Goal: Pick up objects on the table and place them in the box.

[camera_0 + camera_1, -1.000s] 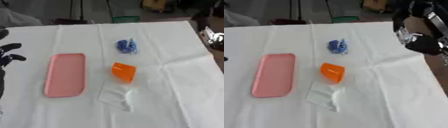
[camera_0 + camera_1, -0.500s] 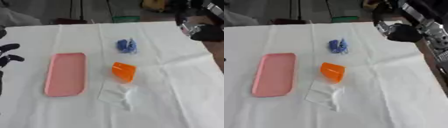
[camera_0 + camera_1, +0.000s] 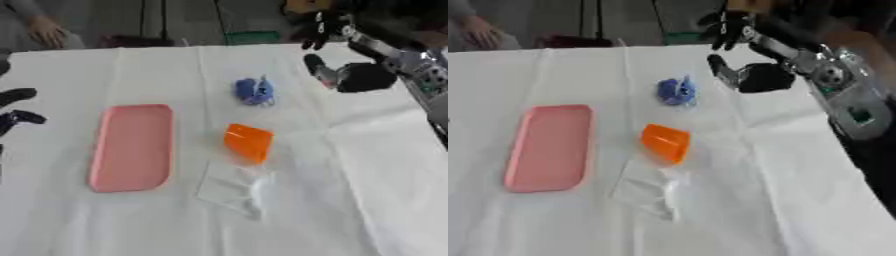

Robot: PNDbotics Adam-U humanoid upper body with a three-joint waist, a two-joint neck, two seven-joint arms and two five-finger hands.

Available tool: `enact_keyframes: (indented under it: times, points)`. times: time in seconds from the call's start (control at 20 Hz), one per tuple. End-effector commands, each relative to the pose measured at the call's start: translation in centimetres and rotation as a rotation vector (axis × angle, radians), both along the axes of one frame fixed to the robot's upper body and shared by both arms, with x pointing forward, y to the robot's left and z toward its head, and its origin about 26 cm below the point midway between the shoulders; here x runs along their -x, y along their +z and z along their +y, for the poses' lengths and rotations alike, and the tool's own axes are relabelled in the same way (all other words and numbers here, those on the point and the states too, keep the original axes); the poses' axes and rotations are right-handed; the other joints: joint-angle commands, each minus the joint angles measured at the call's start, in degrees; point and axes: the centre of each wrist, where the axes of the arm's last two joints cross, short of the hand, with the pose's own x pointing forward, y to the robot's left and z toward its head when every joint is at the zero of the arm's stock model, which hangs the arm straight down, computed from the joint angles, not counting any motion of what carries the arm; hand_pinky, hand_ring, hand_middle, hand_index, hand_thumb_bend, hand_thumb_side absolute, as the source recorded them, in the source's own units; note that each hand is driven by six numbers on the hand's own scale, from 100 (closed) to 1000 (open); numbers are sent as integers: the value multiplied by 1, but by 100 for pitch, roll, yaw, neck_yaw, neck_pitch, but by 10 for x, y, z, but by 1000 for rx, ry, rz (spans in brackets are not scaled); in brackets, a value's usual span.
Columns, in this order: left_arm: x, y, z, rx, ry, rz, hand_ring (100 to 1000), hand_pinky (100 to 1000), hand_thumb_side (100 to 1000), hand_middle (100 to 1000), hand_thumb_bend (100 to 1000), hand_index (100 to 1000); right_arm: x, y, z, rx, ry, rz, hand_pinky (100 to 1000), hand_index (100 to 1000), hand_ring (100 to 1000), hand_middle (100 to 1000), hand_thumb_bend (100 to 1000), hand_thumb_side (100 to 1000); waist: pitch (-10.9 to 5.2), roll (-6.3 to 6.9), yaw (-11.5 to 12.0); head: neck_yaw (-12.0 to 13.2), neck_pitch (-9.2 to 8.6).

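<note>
3 loose objects lie on the white-clothed table (image 3: 367, 200): a small blue object (image 3: 255, 91) toward the far side, an orange cup-like piece (image 3: 248, 142) tipped on its side just nearer, and a clear plastic wrapper (image 3: 234, 186) touching the orange piece's near end. A flat pink tray (image 3: 131, 146), apparently the box meant to receive them, sits well to the left of all 3 and holds nothing.

The robot's right hand (image 3: 750, 75) hangs over the far right of the table, near the blue object but apart from it, fingers spread and carrying nothing. The left hand (image 3: 16, 107) shows only at the left edge, fingers relaxed and empty.

By the look of it the job has barely started: 0 objects are in the tray, and all 3 are left to lift and carry across. The blue one, closest to the right hand, seems the likely first pick.
</note>
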Motion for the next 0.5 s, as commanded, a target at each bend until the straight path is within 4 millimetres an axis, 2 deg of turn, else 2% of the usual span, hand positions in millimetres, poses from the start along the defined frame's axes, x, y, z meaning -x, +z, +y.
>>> enact_keyframes:
  times: [0.05,0.3,0.5]
  points:
    - [2,6,0,-12,-11,-21,744,560,883,887,185,864,-6,2,0,57,-1,-18,686,874,743,929,100,686,-131,6,7,-26,20]
    - [2,6,-1,-11,-16,-22,743,560,882,887,183,864,-17,-16,6,93,-6,19,683,874,740,926,100,724,-136,40,19,-53,16]
    - [2,6,-1,-10,-18,-20,743,560,883,887,183,864,-23,-21,11,95,-6,22,677,871,736,920,100,747,-140,55,22,-74,21]
